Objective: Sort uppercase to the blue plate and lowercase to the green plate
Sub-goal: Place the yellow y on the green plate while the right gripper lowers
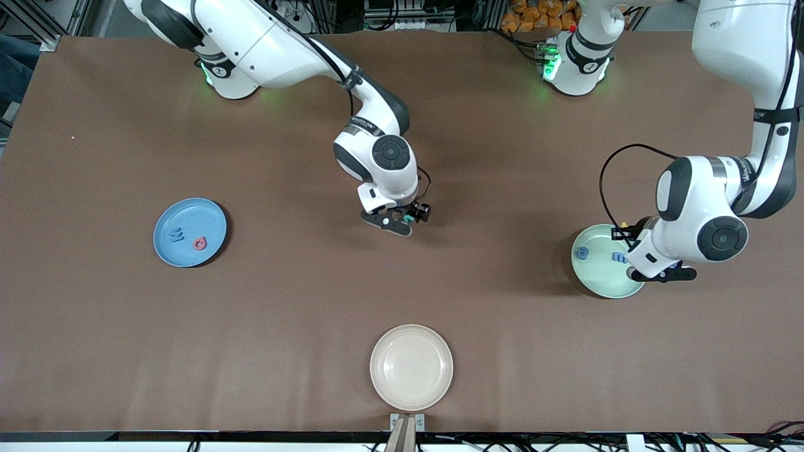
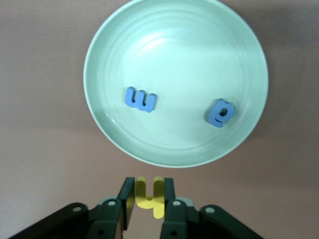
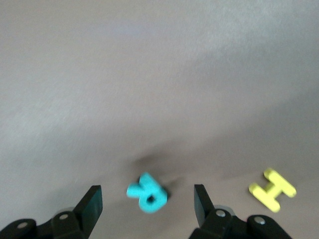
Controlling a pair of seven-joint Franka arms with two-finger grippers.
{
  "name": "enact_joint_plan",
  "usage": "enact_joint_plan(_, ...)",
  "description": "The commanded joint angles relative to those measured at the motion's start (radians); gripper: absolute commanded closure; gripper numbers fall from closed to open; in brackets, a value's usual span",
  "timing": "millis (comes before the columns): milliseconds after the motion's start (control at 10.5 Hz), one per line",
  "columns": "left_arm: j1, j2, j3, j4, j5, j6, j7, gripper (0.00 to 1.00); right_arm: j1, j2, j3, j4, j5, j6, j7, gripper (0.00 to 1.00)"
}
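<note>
Left wrist view shows the left end effector [image 2: 147,199] with its fingers closed on the yellow h [image 2: 149,195], held just off the rim of the green plate [image 2: 175,154] rather than over its middle. In that plate lie the blue m [image 2: 141,99] and the blue g [image 2: 220,112], well apart. If the letter is let go from here, it may land on the rim or on the desk [image 1: 502,351] beside the plate, since the foam is light and could bounce or cling to a finger. The right end effector [image 3: 148,205] hangs open over the teal R [image 3: 147,192], which sits between its fingers on the desk, with the yellow H [image 3: 272,188] near it. Descending off-centre could push the R aside or pinch only a corner, so it slips on the way to the blue plate [image 1: 210,210], which already holds the blue W [image 1: 176,235] and red Q [image 1: 200,243]. A cream plate [image 1: 411,333] stands empty nearer the front camera.
</note>
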Motion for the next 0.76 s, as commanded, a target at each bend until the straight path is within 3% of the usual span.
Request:
enact_joint_plan(0, -0.014, -0.004, 0.006, 0.002, -0.023, 0.007, 0.036, 0.0, 0.025, 0.057, -0.021, 0.072, -0.041, -0.01, 0.046, 0.21)
enact_joint_plan(669, -0.171, -0.116, -0.011, 0.046, -0.007, -0.005, 0.033, 0.0, 0.025, 0.073, -0.018, 0.058, -0.019, 0.041, 0.039, 0.31)
